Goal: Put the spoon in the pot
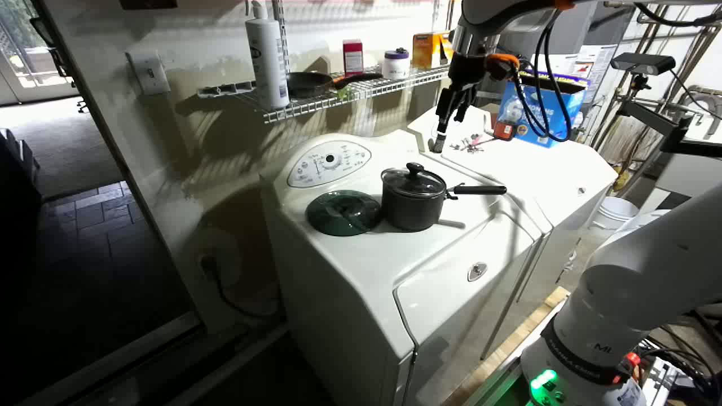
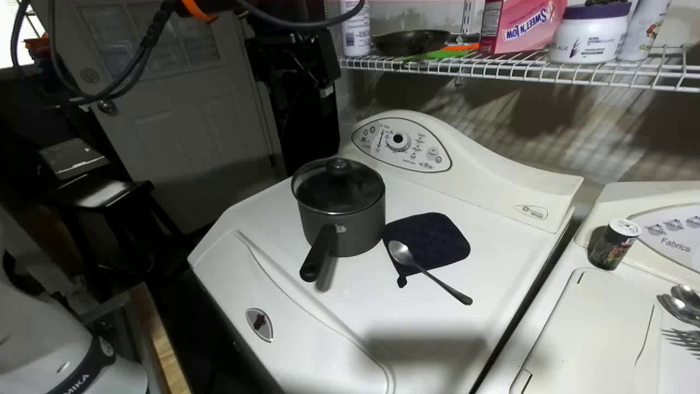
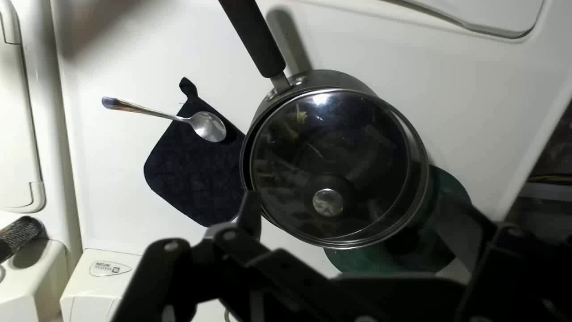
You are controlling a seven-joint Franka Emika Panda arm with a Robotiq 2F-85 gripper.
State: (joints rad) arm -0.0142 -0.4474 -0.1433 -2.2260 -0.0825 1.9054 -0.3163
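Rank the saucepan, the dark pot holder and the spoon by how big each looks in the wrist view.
1. Saucepan, clearly largest, though it runs past the picture's top edge
2. Pot holder
3. Spoon, smallest, being so slender

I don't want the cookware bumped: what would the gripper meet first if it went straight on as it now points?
Probably the knob on the see-through lid of the pot, ahead of the open gripper in the wrist view, though depth is unclear.
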